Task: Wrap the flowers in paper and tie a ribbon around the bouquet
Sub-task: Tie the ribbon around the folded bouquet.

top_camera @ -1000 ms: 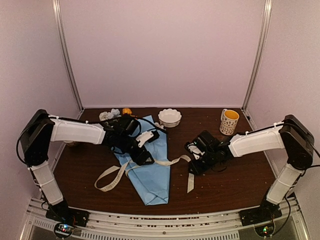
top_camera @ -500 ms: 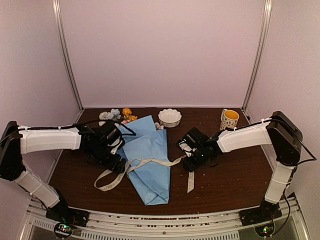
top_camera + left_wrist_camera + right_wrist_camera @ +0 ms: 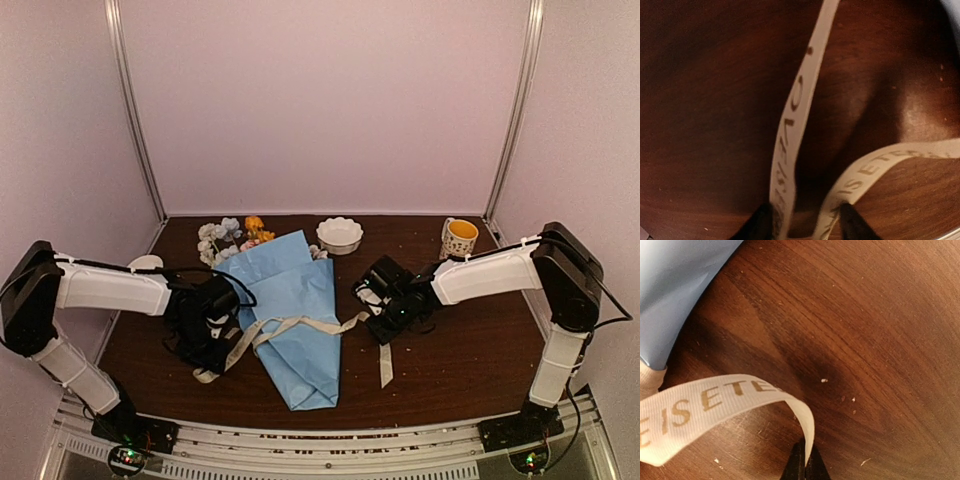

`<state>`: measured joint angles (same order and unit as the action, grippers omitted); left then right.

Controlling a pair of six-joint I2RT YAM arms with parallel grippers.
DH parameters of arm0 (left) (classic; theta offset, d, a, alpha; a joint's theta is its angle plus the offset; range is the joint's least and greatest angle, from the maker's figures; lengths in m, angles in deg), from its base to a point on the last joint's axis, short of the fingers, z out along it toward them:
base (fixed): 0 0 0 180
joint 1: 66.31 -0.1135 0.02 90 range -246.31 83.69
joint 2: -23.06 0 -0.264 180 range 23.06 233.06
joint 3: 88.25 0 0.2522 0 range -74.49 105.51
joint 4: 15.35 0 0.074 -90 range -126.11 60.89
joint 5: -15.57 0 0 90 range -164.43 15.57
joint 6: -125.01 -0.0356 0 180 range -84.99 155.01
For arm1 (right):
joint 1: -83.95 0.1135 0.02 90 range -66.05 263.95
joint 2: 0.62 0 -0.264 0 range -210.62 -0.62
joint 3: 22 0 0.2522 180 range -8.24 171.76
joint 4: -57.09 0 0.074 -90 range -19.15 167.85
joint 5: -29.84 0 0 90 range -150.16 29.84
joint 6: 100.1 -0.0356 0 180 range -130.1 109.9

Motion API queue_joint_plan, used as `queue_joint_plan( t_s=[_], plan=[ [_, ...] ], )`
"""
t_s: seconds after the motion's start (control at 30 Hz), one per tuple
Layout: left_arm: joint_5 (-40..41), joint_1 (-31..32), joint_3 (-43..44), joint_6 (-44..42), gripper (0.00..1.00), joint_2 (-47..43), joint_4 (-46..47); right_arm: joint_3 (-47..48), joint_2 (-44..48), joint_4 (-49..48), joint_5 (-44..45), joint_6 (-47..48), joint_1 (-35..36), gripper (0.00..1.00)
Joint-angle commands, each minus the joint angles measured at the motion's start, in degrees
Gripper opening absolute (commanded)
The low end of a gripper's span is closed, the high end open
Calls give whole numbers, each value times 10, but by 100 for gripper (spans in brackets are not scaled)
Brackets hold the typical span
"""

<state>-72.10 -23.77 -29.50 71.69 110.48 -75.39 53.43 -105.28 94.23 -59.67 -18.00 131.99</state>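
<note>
The bouquet lies on the table as a light-blue paper (image 3: 295, 320) cone with the flowers (image 3: 228, 238) sticking out at its far left end. A cream ribbon (image 3: 305, 324) crosses the cone. My left gripper (image 3: 214, 348) is low over the ribbon's loop left of the cone. Its jaws stand apart, with two ribbon (image 3: 792, 115) strands running between its fingertips (image 3: 760, 225), one against each. My right gripper (image 3: 386, 322), right of the cone, is shut on the ribbon (image 3: 715, 402), which arcs up out of the closed tips. The paper (image 3: 675, 295) edge shows at upper left in the right wrist view.
A white scalloped bowl (image 3: 340, 235) stands at the back centre and a yellow-lined mug (image 3: 458, 241) at the back right. A loose ribbon tail (image 3: 383, 366) lies on the dark wooden table (image 3: 470, 350) near the right gripper.
My left arm has drawn back off the cone to the ribbon loop at its left, uncovering the flowers, and its jaws have narrowed. My right gripper has shut on the ribbon.
</note>
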Motion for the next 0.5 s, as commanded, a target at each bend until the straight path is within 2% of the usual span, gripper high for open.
queue_joint_plan(
  t_s=[0.0,0.1,0.37,0.47],
  plan=[
    [22,-4,-46,13,31,30,29,4,19,12,23,2,-2,0],
    [29,-3,-46,14,1,22,31,13,18,19,28,8,-3,0],
    [73,-4,-26,7,0,-24,8,24,34,35,75,30,-3,0],
    [101,-4,-1,1,0,-48,-13,36,40,48,124,47,-6,0]
  ],
)
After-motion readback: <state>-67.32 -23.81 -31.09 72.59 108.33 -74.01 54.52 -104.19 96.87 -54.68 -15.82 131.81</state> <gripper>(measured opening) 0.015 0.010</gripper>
